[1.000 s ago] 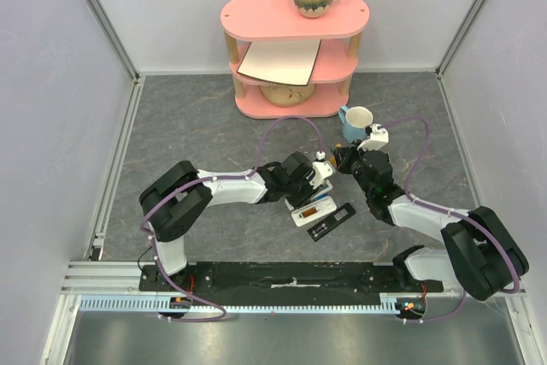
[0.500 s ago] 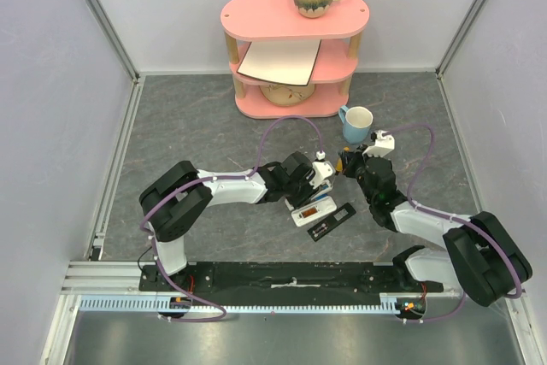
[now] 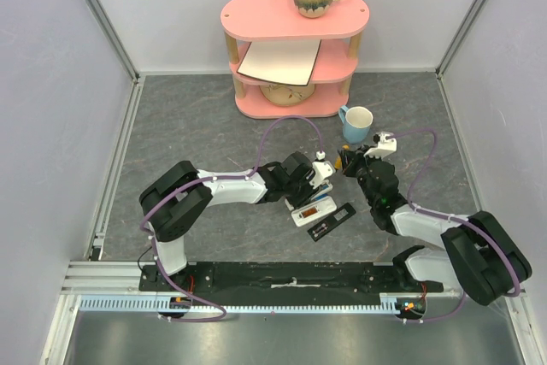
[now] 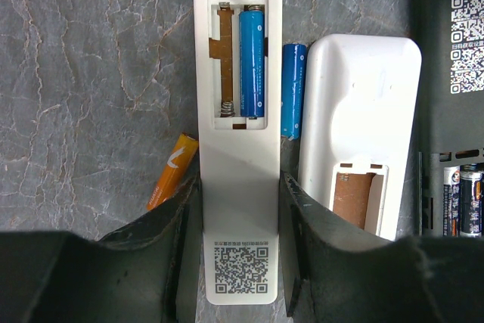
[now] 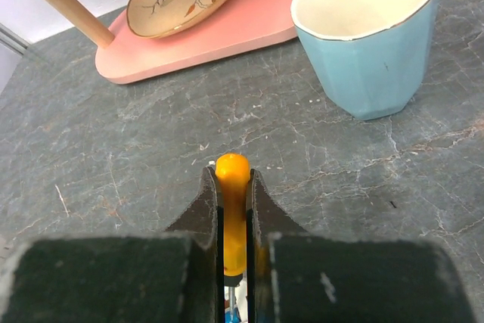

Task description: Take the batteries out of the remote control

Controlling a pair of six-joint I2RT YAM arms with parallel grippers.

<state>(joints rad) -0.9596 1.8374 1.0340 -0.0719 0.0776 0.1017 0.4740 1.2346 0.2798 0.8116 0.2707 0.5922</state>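
In the left wrist view, my left gripper (image 4: 240, 187) is shut on the lower half of a white remote (image 4: 236, 149) that lies back up with its compartment open. One blue battery (image 4: 252, 62) sits in the right slot; the left slot shows only its spring. A loose blue battery (image 4: 293, 90) lies beside this remote and an orange battery (image 4: 172, 170) lies on the table at its left. My right gripper (image 5: 233, 175) is shut on the orange-handled screwdriver (image 5: 233, 209), held above the table. In the top view the right gripper (image 3: 346, 162) is just right of the left gripper (image 3: 314, 187).
A second white remote (image 4: 359, 104) with an empty compartment and a black remote (image 4: 454, 111) holding cells lie to the right. A blue mug (image 5: 370, 28) stands ahead of the right gripper. The pink shelf (image 3: 295, 40) carries a brown mug and a plate.
My right gripper has drawn a little to the right, away from the left gripper, with the screwdriver in it. The left arm and remote have not moved.
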